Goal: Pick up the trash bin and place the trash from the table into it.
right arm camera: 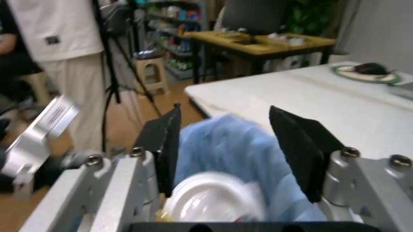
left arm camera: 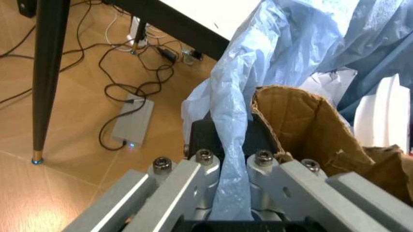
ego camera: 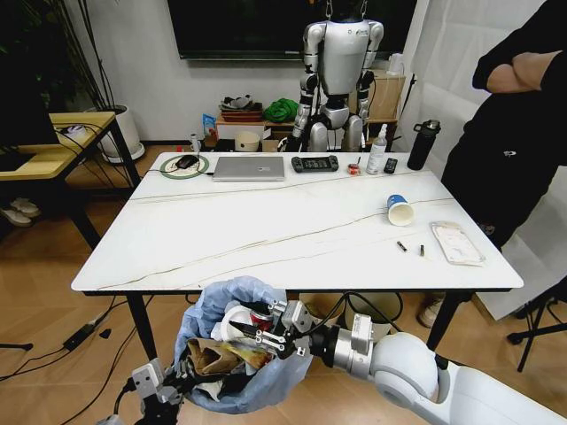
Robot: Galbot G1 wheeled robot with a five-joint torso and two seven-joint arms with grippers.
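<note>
The trash bin (ego camera: 232, 350), lined with a crinkled light-blue bag (left arm camera: 258, 58), hangs below the table's (ego camera: 266, 230) near edge. My left gripper (ego camera: 166, 382) is shut on its rim, and the bag runs between its fingers (left arm camera: 229, 162). Inside lie brown cardboard (left arm camera: 303, 125), a white round lid (right arm camera: 216, 203) and a red wrapper (ego camera: 260, 317). My right gripper (ego camera: 267, 336) hovers over the bin's mouth, open (right arm camera: 226, 130), with nothing between its pads. On the table's right side lie a blue-white paper cup (ego camera: 400, 210), a clear packet (ego camera: 457, 243) and two small dark scraps (ego camera: 402, 246).
A silver laptop (ego camera: 249, 167), black controller (ego camera: 314, 163), a plate with a mouse (ego camera: 184, 165) and two bottles (ego camera: 423, 144) line the far edge. A person (ego camera: 509, 133) stands at the table's right end. A yellow desk (ego camera: 53, 146) is at the left; cables (left arm camera: 129, 92) lie on the floor.
</note>
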